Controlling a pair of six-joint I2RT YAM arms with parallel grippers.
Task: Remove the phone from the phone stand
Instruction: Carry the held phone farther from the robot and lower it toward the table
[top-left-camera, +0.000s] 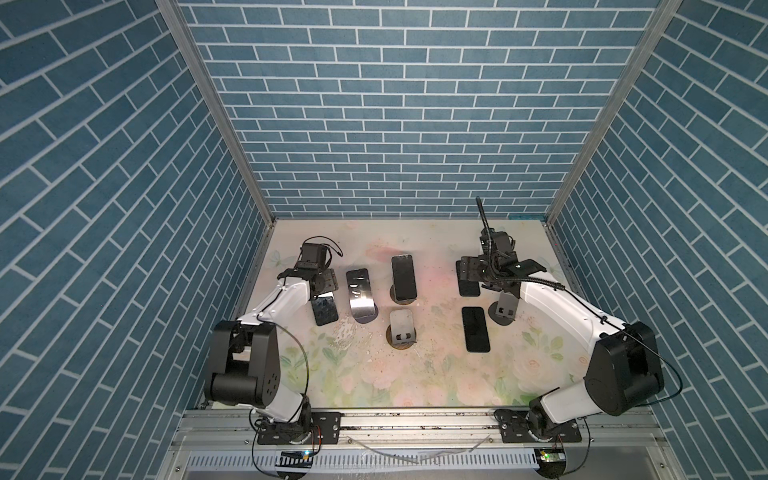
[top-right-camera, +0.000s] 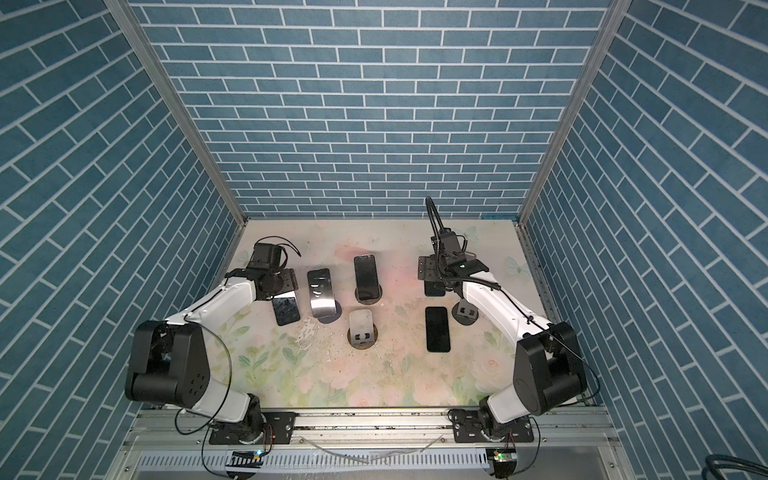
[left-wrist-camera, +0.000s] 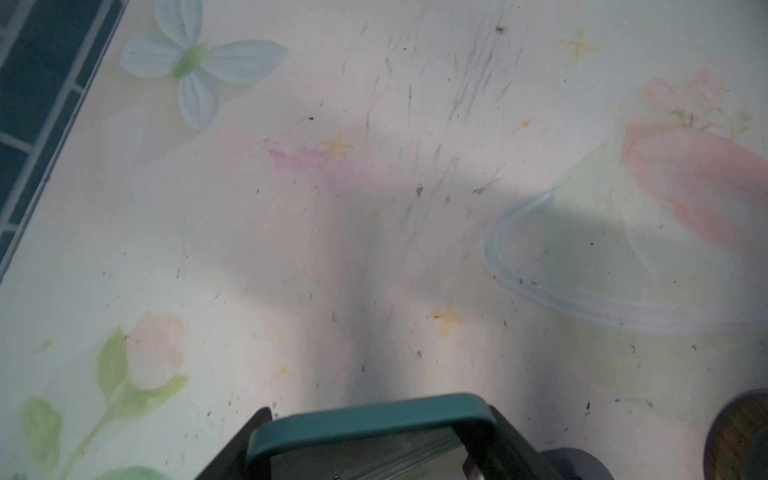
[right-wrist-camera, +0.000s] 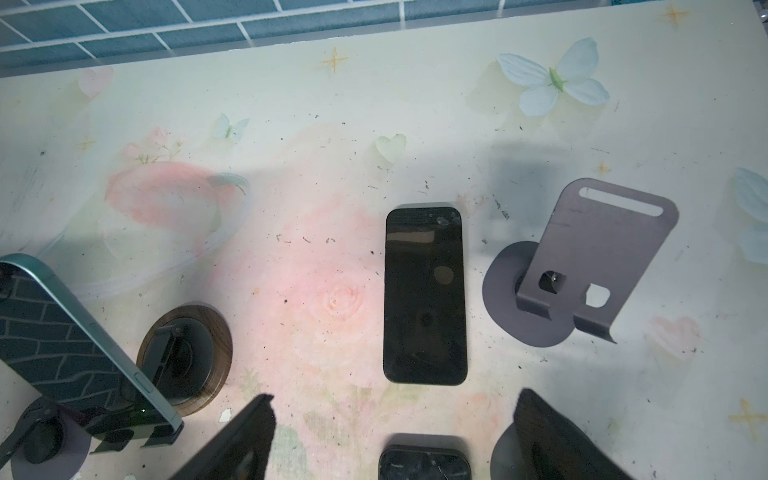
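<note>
My left gripper (top-left-camera: 320, 293) is shut on the top end of a teal-edged phone (top-left-camera: 325, 311). In the left wrist view its teal rim (left-wrist-camera: 374, 419) sits between my dark fingers (left-wrist-camera: 253, 436), over the floral table. No stand shows under this phone. Beside it a reflective phone (top-left-camera: 359, 293) leans on a grey-based phone stand (top-left-camera: 368, 318). A dark phone (top-left-camera: 404, 277) leans on another stand behind the middle. My right gripper (right-wrist-camera: 399, 415) hangs open at the back right (top-left-camera: 473, 277), with nothing between its fingers.
An empty stand on a wooden base (top-left-camera: 401, 330) sits mid-table. An empty grey stand (right-wrist-camera: 582, 266) stands on the right. Two dark phones lie flat near the right gripper (top-left-camera: 476, 329), one partly under it (top-left-camera: 469, 289). White crumbs (top-left-camera: 345, 332) litter the table; blue brick walls close three sides.
</note>
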